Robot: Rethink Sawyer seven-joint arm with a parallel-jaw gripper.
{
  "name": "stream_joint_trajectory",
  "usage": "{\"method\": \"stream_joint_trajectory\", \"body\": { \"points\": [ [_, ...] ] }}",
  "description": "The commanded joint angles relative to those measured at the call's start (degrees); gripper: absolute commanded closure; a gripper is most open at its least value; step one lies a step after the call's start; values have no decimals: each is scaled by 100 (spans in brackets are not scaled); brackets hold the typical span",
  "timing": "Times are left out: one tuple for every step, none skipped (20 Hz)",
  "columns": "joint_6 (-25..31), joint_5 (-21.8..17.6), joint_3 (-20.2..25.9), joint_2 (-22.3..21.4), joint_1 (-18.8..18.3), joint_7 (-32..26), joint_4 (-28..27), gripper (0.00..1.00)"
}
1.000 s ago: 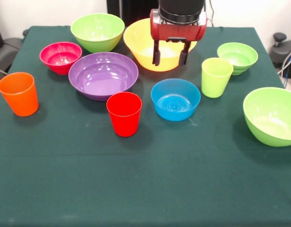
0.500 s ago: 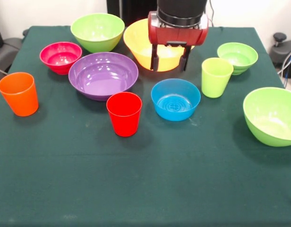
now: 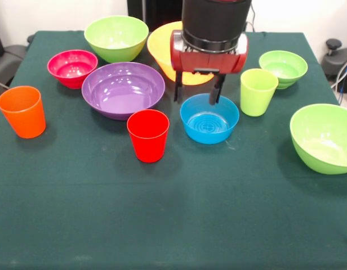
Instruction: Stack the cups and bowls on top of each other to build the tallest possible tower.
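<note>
My gripper [image 3: 196,97] is open and empty, its fingertips just above the far rim of the blue bowl [image 3: 209,119]. The yellow bowl [image 3: 161,50] stands behind it, partly hidden by the gripper's red body. The red cup [image 3: 148,135] stands left of the blue bowl and the lime green cup [image 3: 257,91] to its right. The orange cup [image 3: 22,111] is at the far left. The purple bowl [image 3: 123,90], the magenta bowl [image 3: 72,67] and three lime green bowls [image 3: 116,37], [image 3: 283,68], [image 3: 324,138] stand apart. Nothing is stacked.
Everything rests upright on a dark green tablecloth [image 3: 173,214]. The robot's black pedestal [image 3: 154,11] is at the far edge. Dark equipment stands off the table at the left [image 3: 4,64] and right [image 3: 337,59].
The gripper has moved from over the yellow bowl toward the camera and downward, to the far rim of the blue bowl. It stays open. No cup or bowl has moved.
</note>
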Motion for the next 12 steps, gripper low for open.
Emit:
{"method": "stream_joint_trajectory", "body": {
  "points": [
    [148, -187, 415, 403, -153, -67, -651, 0],
    [24, -209, 452, 392, -213, -184, -603, 0],
    [-160, -226, 505, 354, -276, -305, -508, 0],
    [-213, -217, 536, 343, -324, -360, -460, 0],
    [-255, -212, 548, 315, -355, -378, -383, 0],
    [-283, -210, 571, 306, -382, -411, -343, 0],
    [-307, -195, 599, 277, -417, -434, -248, 0],
    [-330, -180, 627, 249, -453, -457, -154, 0],
    [-416, -169, 655, 182, -484, -459, 15, 0],
    [-483, -165, 676, 120, -516, -467, 171, 0],
    [-510, -163, 688, 85, -546, -467, 263, 0],
    [-449, -154, 702, 92, -563, -467, 267, 0]
  ]
}}
